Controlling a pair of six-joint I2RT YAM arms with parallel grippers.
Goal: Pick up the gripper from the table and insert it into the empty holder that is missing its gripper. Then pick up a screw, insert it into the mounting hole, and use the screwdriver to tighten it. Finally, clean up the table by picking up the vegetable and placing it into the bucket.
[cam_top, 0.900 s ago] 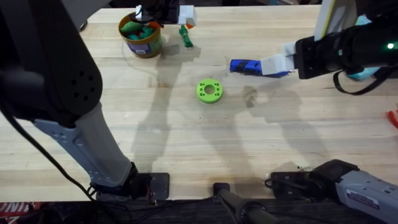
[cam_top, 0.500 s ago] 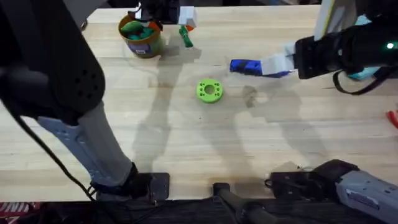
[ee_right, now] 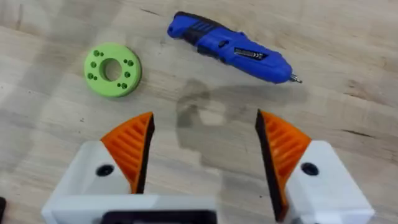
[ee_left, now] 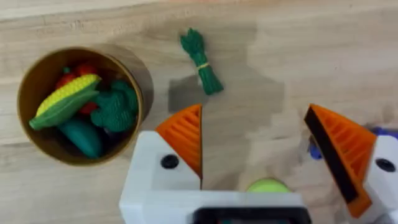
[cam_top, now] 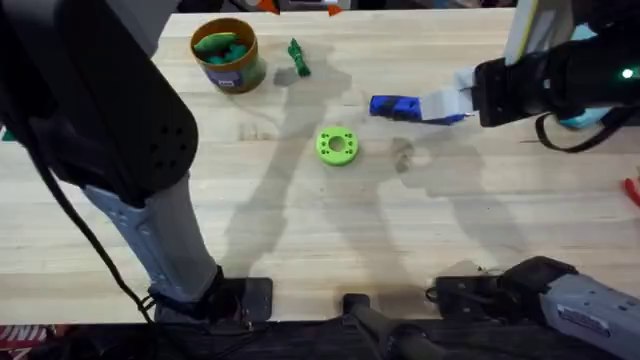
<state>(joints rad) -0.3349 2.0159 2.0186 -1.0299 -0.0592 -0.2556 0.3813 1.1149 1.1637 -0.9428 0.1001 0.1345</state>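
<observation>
The small green vegetable (cam_top: 297,57) lies on the wooden table just right of the bucket (cam_top: 228,55). The bucket holds several toy foods. My left gripper (ee_left: 258,146) hangs open high above the vegetable (ee_left: 202,61) and the bucket (ee_left: 25,93), its orange pads (ee_left: 186,137) spread wide with nothing between them. The blue screwdriver (cam_top: 395,106) lies flat at centre right. My right gripper (ee_right: 205,149) hovers open near the screwdriver (ee_right: 230,46), apart from it. The task's loose gripper, the holder and the screw are out of view.
A flat green disc with holes (cam_top: 338,146) lies mid-table, and the right wrist view shows the disc (ee_right: 112,69) as well. A red item (cam_top: 632,188) pokes in at the table's right edge. The left arm (cam_top: 90,110) looms large over the left side.
My left gripper has lifted away from the vegetable and looks larger under the camera. The vegetable stayed on the table. The right arm has not moved.
</observation>
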